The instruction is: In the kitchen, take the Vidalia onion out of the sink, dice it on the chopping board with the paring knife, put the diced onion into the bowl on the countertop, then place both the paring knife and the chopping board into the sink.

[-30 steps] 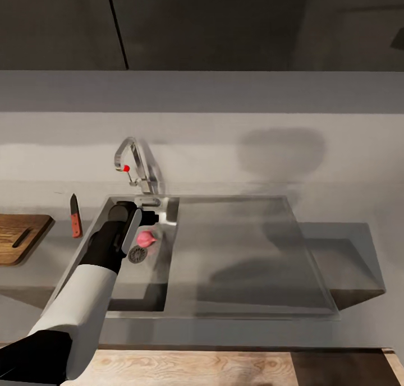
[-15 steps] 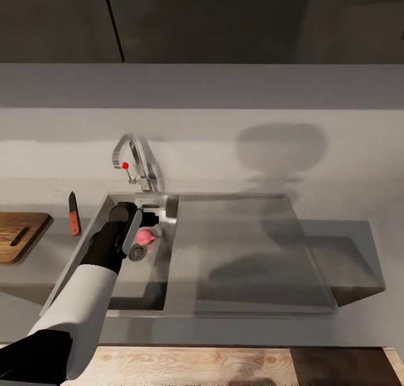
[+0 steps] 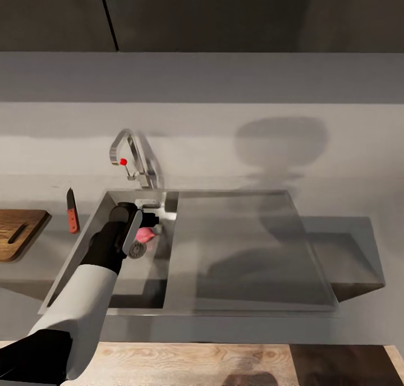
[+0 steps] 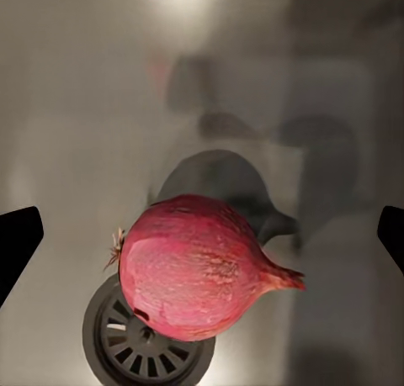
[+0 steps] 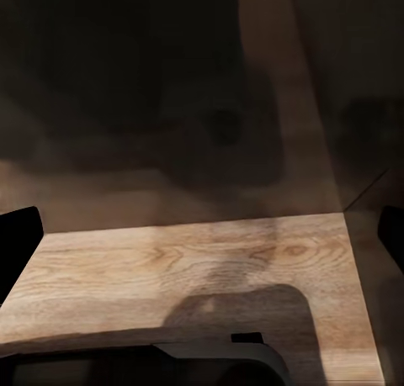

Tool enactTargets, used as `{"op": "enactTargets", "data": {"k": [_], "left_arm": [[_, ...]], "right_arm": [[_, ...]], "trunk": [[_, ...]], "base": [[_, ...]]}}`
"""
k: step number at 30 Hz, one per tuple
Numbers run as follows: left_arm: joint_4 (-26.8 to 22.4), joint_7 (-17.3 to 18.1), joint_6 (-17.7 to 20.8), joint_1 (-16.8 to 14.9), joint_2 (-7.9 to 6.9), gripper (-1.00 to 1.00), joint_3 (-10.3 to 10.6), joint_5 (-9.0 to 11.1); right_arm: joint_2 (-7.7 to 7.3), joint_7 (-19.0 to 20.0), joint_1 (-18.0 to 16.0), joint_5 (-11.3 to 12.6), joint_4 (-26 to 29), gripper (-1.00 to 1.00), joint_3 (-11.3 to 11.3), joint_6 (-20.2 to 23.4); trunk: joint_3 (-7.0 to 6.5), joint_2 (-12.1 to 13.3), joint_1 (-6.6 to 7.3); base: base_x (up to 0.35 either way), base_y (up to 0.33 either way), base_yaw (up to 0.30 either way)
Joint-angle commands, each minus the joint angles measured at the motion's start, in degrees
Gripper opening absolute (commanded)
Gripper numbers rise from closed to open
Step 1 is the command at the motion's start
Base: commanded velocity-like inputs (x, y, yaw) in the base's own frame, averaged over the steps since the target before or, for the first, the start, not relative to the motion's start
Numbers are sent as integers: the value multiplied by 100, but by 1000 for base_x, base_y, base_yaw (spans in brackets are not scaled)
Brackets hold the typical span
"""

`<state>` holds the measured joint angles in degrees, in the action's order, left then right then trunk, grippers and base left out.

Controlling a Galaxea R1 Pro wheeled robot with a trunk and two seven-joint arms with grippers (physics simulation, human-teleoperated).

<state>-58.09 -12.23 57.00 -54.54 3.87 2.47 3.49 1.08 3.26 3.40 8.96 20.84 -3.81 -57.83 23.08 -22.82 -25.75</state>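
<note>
Hovering left gripper (image 4: 202,235), fingers spread, over Vidalia onion (image 4: 198,268) | steel sink (image 3: 84,246) | grey countertop (image 3: 348,167)

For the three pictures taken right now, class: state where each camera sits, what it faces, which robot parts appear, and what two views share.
Head view: high up, looking down on the stainless-steel sink; the left arm reaches in.
Left wrist view: near the left gripper, facing the pinkish-red onion beside the round drain; dark fingertips at the edges.
Right wrist view: near the right gripper, facing wooden flooring.
Shared: head and left wrist both show onion and drain.
</note>
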Motion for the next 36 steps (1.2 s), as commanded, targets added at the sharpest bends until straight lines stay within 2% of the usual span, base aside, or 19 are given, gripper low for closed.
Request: {"op": "enactTargets", "data": {"k": [1, 13, 20, 36], "left_arm": [[2, -43, 21, -4, 0, 100, 7, 38], [17, -51, 21, -4, -9, 100, 7, 29], [17, -44, 22, -4, -74, 100, 7, 29], [48, -44, 22, -4, -80, 100, 7, 44]], "right_arm": [[-2, 34, 3, 62, 9, 100, -23, -8], [-2, 34, 3, 62, 9, 100, -23, -9], [-2, 34, 3, 62, 8, 100, -23, -9], [-2, 35, 3, 62, 8, 100, -23, -17]], "trunk": [[17, -10, -3], [127, -10, -3], [190, -10, -3], [336, -10, -3]], "base": [[0, 0, 0], [0, 0, 0], [0, 10, 0], [0, 12, 0]]}}
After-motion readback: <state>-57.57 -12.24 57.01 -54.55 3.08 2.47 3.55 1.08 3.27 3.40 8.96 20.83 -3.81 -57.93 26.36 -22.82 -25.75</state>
